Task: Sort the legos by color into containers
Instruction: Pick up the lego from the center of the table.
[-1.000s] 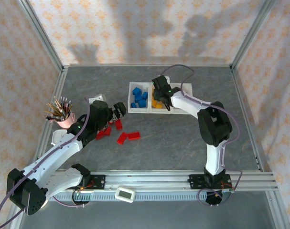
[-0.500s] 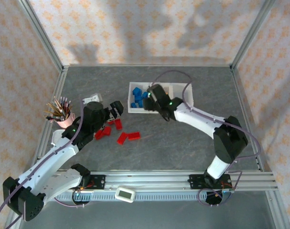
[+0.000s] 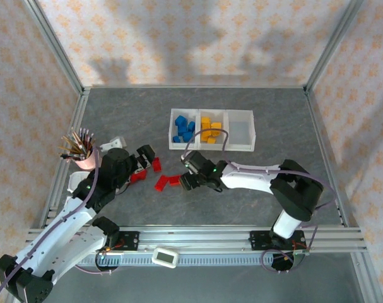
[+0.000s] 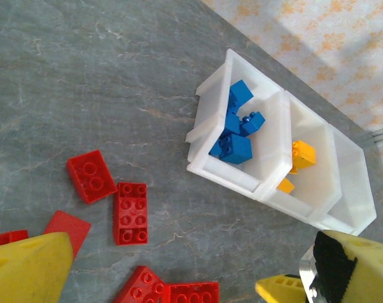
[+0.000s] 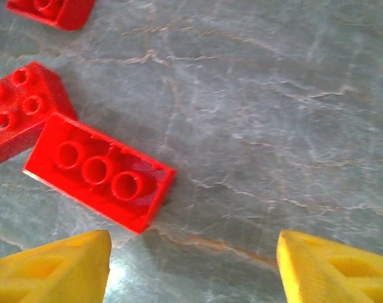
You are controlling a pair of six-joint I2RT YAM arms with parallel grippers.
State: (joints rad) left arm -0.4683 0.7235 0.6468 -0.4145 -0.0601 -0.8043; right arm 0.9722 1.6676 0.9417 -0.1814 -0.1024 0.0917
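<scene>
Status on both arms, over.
Left gripper open above red legos. Right gripper open, empty, beside red brick. Blue legos, yellow legos binned. Nothing blocking.

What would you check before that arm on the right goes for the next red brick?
1. Right end effector open: ok, jaws apart, nothing held.
2. Red brick centred in its gap: not ok, it lies off to one side.
3. Bin for red free: ok, end bin shows no bricks.
4. Left end effector out of the way: ok, apart, above other red bricks.
5. Blue bricks and yellow bricks separated: ok, each in its own bin.
</scene>
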